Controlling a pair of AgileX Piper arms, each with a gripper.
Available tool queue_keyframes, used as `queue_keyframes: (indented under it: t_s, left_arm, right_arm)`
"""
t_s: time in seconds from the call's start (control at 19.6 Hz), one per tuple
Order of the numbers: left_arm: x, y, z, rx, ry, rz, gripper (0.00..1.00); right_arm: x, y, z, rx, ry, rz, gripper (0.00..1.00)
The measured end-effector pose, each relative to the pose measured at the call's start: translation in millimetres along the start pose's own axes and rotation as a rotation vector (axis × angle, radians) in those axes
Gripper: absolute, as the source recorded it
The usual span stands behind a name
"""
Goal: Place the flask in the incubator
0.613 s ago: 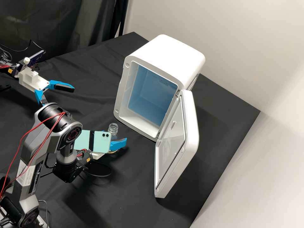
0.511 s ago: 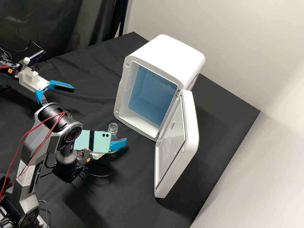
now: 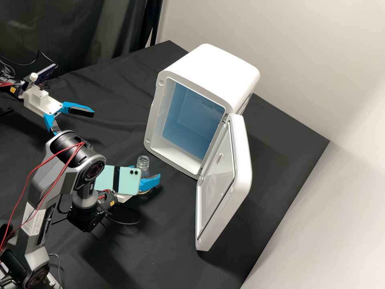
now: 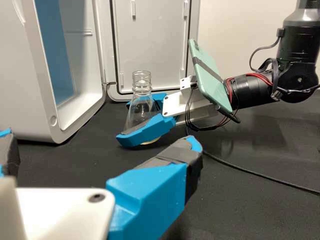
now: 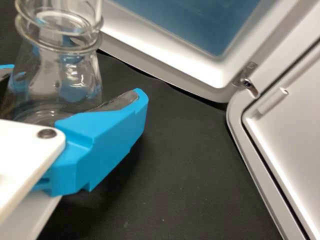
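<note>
The flask [image 3: 143, 163] is a small clear glass one. It's cone-shaped, wide at the base, and narrows to a short neck with a thick ringed lip and no stopper. You can see straight through it. It stands upright on the black desk [image 3: 120, 76] just in front of the incubator [image 3: 212, 68], by the bottom corner of the opening on the side away from the hinge, outside the box. The incubator is a white box with a pale blue inside, and its door [image 3: 240, 160] hangs wide open.

The right claw [image 3: 146, 173] is pinching the flask low down, one blue finger on each side of the fat part of the body, with the neck poking up above them. There's a mint-green phone [image 3: 125, 179] strapped on that wrist, right behind the claw. The left claw [image 3: 73, 121] hangs in the air well away from the incubator, farther from it than the flask. Its fingers are spread wide with nothing between them.

Compared with half a second ago, basically nothing differs. The flask, both claws and the door sit in the same spots. Only the right arm's big elbow joint [image 3: 80, 160] looks to have nudged a hair toward the incubator.
</note>
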Motion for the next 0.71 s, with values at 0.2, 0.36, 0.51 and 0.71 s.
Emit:
queue_keyframes:
  t_s: [0.2, 0.36, 0.51, 0.71]
  left_arm:
    - [0.2, -0.2, 0.7, 0.001, -0.003, -0.001, 1.0]
    - [0.2, -0.2, 0.7, 0.001, -0.003, -0.001, 1.0]
    - [1.2, -0.6, 3.1, 0.001, -0.014, -0.003, 1.0]
    - [2.0, -1.3, 5.8, 0.003, -0.028, -0.007, 1.0]
  right_arm:
    - [1.0, -0.9, 9.2, 0.031, -0.02, 0.008, 0.0]
    - [4.8, -1.8, 16.2, 0.073, -0.023, 0.003, 0.0]
    - [6.6, -1.9, 20.1, 0.088, -0.026, 0.0, 0.0]
    - [6.9, 1.2, 24.3, 0.148, -0.014, 0.002, 0.0]
